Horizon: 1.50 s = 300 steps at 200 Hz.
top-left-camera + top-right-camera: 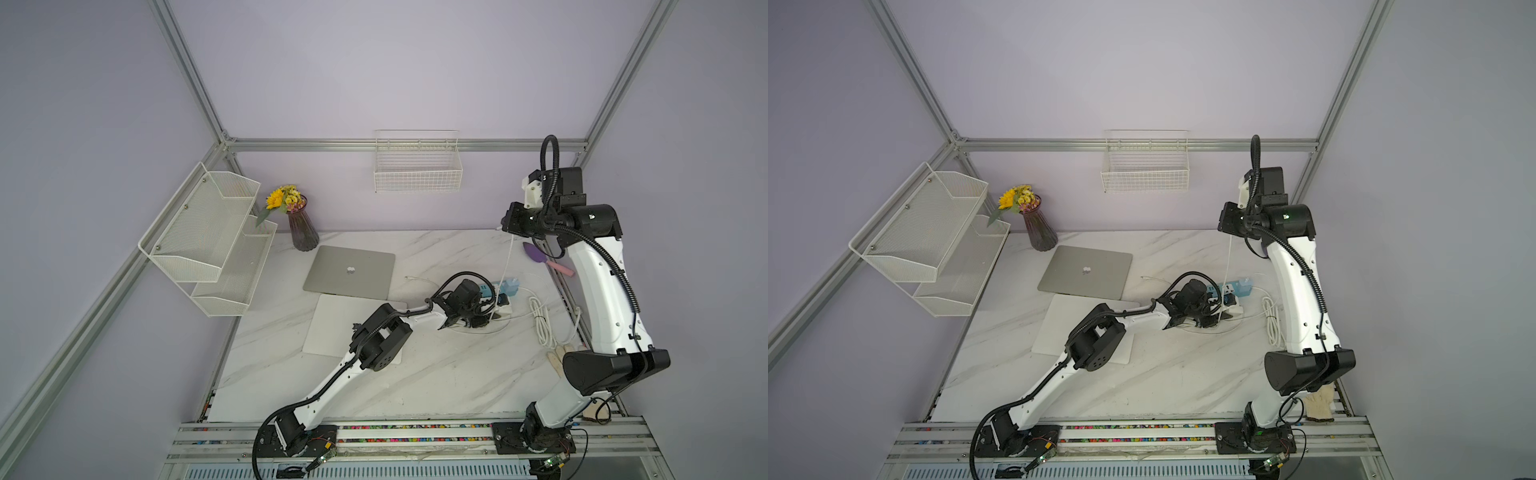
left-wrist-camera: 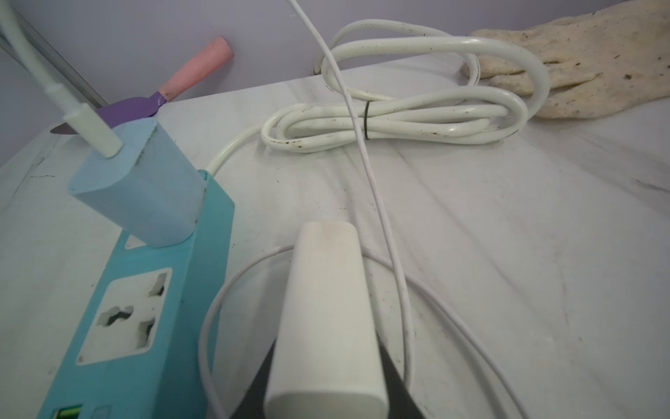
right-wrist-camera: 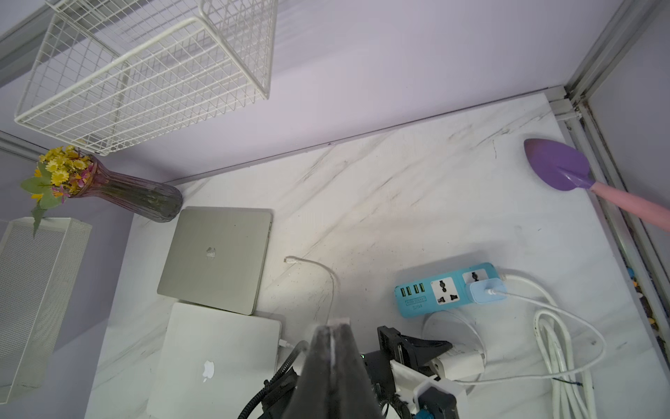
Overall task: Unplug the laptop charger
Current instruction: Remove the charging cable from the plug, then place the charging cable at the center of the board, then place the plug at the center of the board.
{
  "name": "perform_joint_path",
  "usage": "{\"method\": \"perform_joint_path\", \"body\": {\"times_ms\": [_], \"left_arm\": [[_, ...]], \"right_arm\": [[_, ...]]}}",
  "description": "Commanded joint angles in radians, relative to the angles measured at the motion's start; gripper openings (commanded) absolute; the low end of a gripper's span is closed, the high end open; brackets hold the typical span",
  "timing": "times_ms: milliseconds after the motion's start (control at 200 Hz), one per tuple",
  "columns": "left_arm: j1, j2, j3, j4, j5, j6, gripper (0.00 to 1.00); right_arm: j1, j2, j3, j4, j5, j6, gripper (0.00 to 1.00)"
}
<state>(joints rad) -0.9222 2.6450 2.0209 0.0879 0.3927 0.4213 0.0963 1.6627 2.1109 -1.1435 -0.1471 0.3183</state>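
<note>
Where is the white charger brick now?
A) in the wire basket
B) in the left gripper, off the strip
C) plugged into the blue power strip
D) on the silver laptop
B: the left gripper is shut on the charger, beside the power strip, not in a socket.

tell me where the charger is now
In the left wrist view, the charger is clamped in the left gripper, just beside the blue strip, unplugged.

Smooth plastic laptop charger [image 2: 326, 308]; scuffed marble-patterned table [image 2: 525, 254]
</note>
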Motion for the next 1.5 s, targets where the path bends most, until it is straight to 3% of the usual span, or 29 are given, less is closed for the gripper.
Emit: {"method": "perform_joint_path", "body": {"times_ms": [0,65,125,210,365,530,725,835,990,1180,1330,1495], "left_arm": [[0.009,0.062,-0.197,-0.267,-0.112,0.014,0.00],[0.028,-0.009,-0.295,-0.168,-0.071,-0.010,0.00],[0.029,-0.097,-0.363,-0.120,-0.154,-0.083,0.00],[0.051,-0.233,-0.453,-0.077,-0.103,-0.153,0.00],[0.085,-0.442,-0.533,-0.156,-0.069,-0.231,0.00],[0.167,-0.615,-0.629,-0.105,-0.074,-0.344,0.00],[0.304,-0.711,-0.683,0.025,0.059,-0.516,0.00],[0.353,-0.678,-0.628,0.006,0.094,-0.590,0.00],[0.368,-0.533,-0.347,-0.281,0.127,-0.629,0.00],[0.386,-0.443,-0.264,-0.278,0.124,-0.727,0.02],[0.414,-0.295,-0.054,-0.438,0.166,-0.769,0.02],[0.418,-0.200,0.057,-0.472,0.166,-0.787,0.08]], "right_arm": [[-0.002,-0.011,-0.097,0.114,-0.014,0.034,0.00],[-0.002,-0.048,-0.169,0.182,-0.006,0.038,0.00],[-0.002,-0.098,-0.256,0.262,0.000,0.066,0.00],[-0.002,-0.184,-0.421,0.406,0.024,0.077,0.00],[-0.001,-0.276,-0.666,0.569,0.043,0.078,0.00],[-0.001,-0.414,-0.908,0.807,0.005,0.135,0.00],[0.000,-0.325,-0.960,0.834,-0.143,0.166,0.00],[0.005,-0.241,-1.006,0.878,-0.201,0.165,0.00],[0.046,-0.130,-1.052,0.963,-0.185,0.129,0.00],[0.082,0.010,-1.102,1.148,-0.141,0.110,0.00],[0.085,0.107,-1.100,1.280,-0.114,0.120,0.00],[0.086,0.211,-1.057,1.346,-0.083,0.118,0.01]]}}
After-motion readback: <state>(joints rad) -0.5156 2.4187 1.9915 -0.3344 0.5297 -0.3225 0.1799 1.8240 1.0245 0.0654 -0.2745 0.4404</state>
